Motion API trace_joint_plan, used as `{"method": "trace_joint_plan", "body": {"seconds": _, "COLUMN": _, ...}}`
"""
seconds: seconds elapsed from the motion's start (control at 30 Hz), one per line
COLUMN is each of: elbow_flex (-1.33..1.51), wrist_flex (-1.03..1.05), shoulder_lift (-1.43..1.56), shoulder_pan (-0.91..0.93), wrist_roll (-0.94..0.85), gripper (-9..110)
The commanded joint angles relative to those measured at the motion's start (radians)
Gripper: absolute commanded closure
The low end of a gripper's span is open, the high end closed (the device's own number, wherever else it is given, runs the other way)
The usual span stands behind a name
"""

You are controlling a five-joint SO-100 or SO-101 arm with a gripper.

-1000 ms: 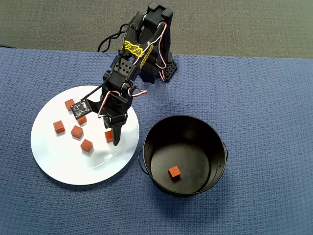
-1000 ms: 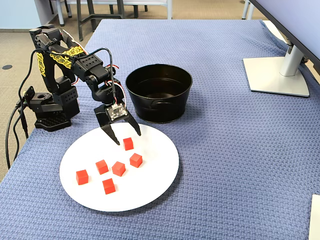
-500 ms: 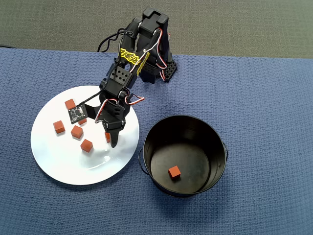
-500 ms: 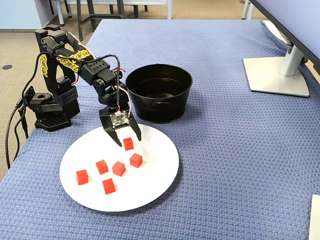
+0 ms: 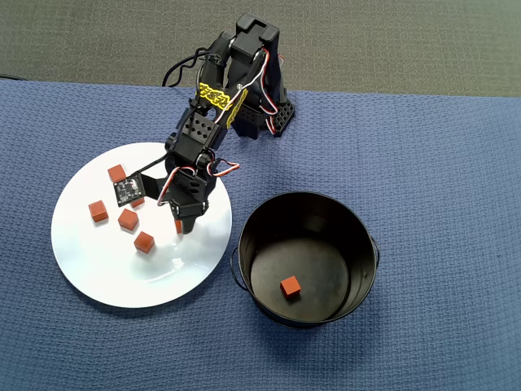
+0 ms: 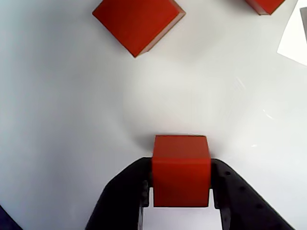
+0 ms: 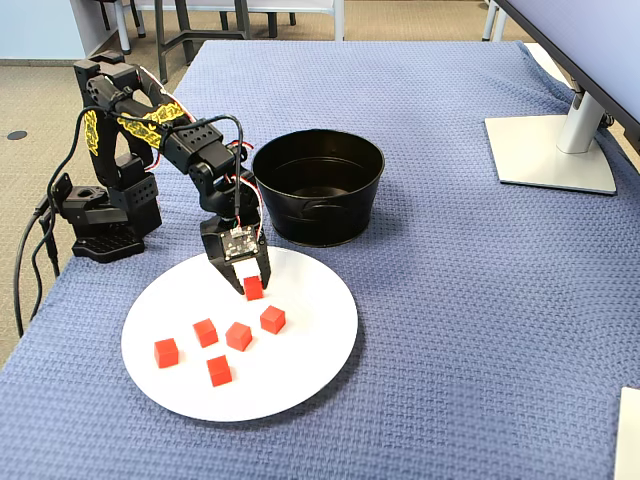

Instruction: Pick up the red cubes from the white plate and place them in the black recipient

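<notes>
The gripper (image 6: 181, 191) has its fingers clamped on two opposite flat faces of one red cube (image 6: 181, 168), near the white plate's (image 7: 310, 370) edge closest to the black recipient (image 7: 318, 185). The cube looks light, stiff and matte, so it should not slip.

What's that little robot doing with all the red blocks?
The robot arm is moving red cubes from the white plate into the black pot. Right now its gripper is down on the plate with its fingers on both sides of one cube. Five more cubes wait on the plate, and one cube already lies in the pot.
</notes>
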Motion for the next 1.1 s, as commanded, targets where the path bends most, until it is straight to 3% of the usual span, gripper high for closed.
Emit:
{"method": "trace_joint_plan", "body": {"seconds": 0.0, "elbow_flex": -0.054, "wrist_flex": 0.006, "shoulder_lift": 0.100, "shoulder_pan": 0.009, "wrist_roll": 0.043, "gripper": 102}}
{"method": "trace_joint_plan", "body": {"seconds": 0.3, "elbow_flex": -0.396, "wrist_flex": 0.459, "shoulder_lift": 0.405, "shoulder_pan": 0.064, "wrist_roll": 0.167, "gripper": 102}}
{"method": "trace_joint_plan", "body": {"seconds": 0.43, "elbow_flex": -0.466, "wrist_flex": 0.563, "shoulder_lift": 0.540, "shoulder_pan": -0.044, "wrist_roll": 0.290, "gripper": 102}}
{"method": "trace_joint_plan", "body": {"seconds": 0.7, "elbow_flex": -0.397, "wrist_flex": 0.466, "shoulder_lift": 0.489, "shoulder_pan": -0.506, "wrist_roll": 0.629, "gripper": 102}}
{"method": "trace_joint_plan", "body": {"seconds": 0.87, "elbow_flex": -0.337, "wrist_flex": 0.344, "shoulder_lift": 0.434, "shoulder_pan": -0.693, "wrist_roll": 0.730, "gripper": 102}}
{"method": "trace_joint_plan", "body": {"seconds": 0.9, "elbow_flex": -0.337, "wrist_flex": 0.336, "shoulder_lift": 0.420, "shoulder_pan": -0.719, "wrist_roll": 0.727, "gripper": 96}}
{"method": "trace_joint_plan", "body": {"seconds": 0.97, "elbow_flex": -0.365, "wrist_flex": 0.374, "shoulder_lift": 0.400, "shoulder_pan": -0.747, "wrist_roll": 0.693, "gripper": 65}}
{"method": "trace_joint_plan", "body": {"seconds": 1.07, "elbow_flex": -0.390, "wrist_flex": 0.433, "shoulder_lift": 0.434, "shoulder_pan": -0.689, "wrist_roll": 0.580, "gripper": 59}}
